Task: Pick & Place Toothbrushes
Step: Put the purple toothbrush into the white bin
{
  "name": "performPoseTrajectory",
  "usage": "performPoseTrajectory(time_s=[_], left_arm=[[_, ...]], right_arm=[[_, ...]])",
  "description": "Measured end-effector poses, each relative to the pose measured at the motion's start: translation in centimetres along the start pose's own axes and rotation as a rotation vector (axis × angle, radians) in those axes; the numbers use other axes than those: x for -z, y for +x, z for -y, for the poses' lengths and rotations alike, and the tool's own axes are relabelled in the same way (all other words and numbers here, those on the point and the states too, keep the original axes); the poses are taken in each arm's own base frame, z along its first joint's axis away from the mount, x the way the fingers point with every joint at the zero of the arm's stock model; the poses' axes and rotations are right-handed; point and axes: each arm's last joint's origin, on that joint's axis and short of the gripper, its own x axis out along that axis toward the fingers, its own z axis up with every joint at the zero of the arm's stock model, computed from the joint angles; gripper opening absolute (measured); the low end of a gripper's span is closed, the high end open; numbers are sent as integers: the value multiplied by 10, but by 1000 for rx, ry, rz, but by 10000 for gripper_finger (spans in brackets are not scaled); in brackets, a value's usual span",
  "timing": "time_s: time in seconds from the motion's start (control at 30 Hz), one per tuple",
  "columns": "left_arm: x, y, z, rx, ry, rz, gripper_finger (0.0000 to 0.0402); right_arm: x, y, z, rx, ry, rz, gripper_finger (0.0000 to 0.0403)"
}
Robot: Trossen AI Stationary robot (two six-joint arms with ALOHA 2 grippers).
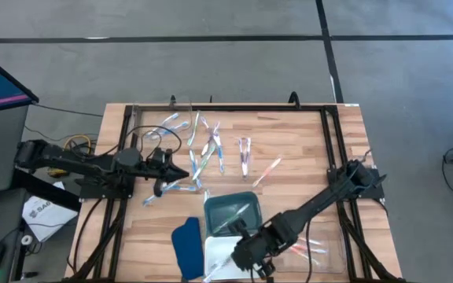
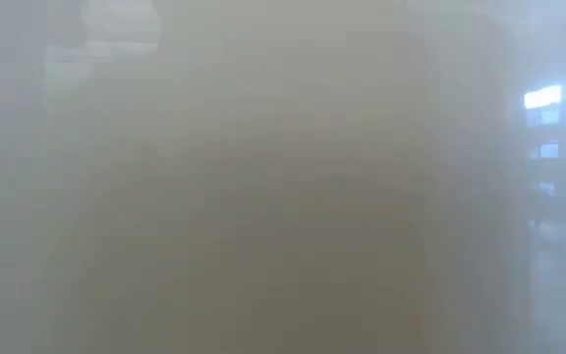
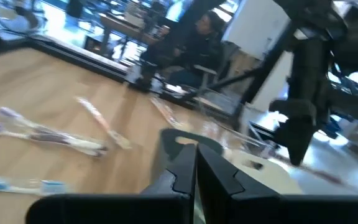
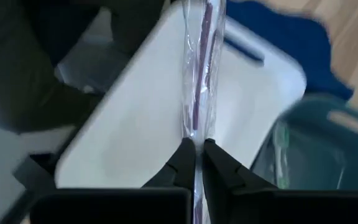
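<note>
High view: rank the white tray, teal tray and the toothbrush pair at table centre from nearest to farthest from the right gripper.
From the right gripper, shut on a wrapped toothbrush:
1. white tray, right beside it.
2. teal tray, just behind.
3. toothbrush pair, mid-table, farthest.

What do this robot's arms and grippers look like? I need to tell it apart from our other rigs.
Both arms are dark, nearly black, slim and jointed. The left gripper and the right gripper each end in two flat, angular black fingers. A thin dark cable loops beside the left arm; the right arm shows no markings.
</note>
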Motion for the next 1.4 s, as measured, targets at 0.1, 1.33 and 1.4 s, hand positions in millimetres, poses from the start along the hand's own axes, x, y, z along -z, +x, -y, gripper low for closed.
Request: performPoseTrajectory(time_s=[0.1, 1.33, 1.4], left_arm=[[2, 0, 10, 41, -1, 6, 8], [17, -12, 58, 85, -26, 52, 8], [17, -12, 59, 89, -23, 60, 8]], right_arm=[[-2, -2, -7, -7, 31, 16, 4], [19, 17, -30, 49, 1261, -31, 2], [21, 19, -32, 52, 1272, -38, 2]])
